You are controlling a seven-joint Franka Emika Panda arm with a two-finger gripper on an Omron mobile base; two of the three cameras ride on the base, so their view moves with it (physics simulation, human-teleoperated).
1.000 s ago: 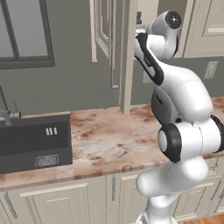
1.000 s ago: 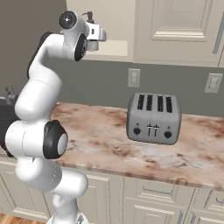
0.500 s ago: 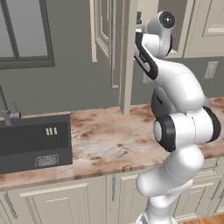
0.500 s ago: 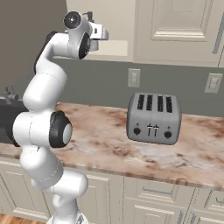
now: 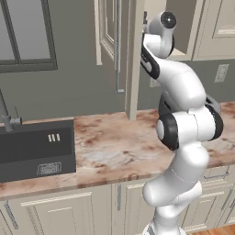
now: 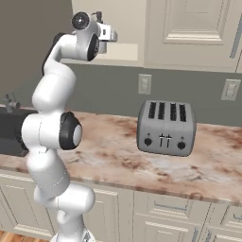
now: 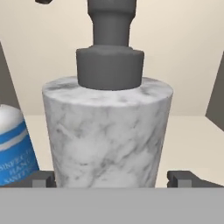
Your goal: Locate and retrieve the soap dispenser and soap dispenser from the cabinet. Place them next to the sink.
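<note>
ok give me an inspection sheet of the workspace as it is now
surface: mottled brown stone counter, bare patch by sink.
job's things: pale grey marbled pump bottle upright on beige cabinet shelf; blue-and-white labelled bottle beside it; dark grey basin sink.
clutter: silver four-slot toaster.
grippers: pincer fingertips flank the grey bottle; contact cannot be told.
cables: nothing seen.
surroundings: open panelled cabinet door, window, wall outlets.

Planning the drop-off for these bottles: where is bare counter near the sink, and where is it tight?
Bare marble counter runs from the sink right to the robot's arm, and on toward the toaster. Crowded: the cabinet shelf, where the tool straddles the grey soap dispenser, the blue one close beside.
</note>
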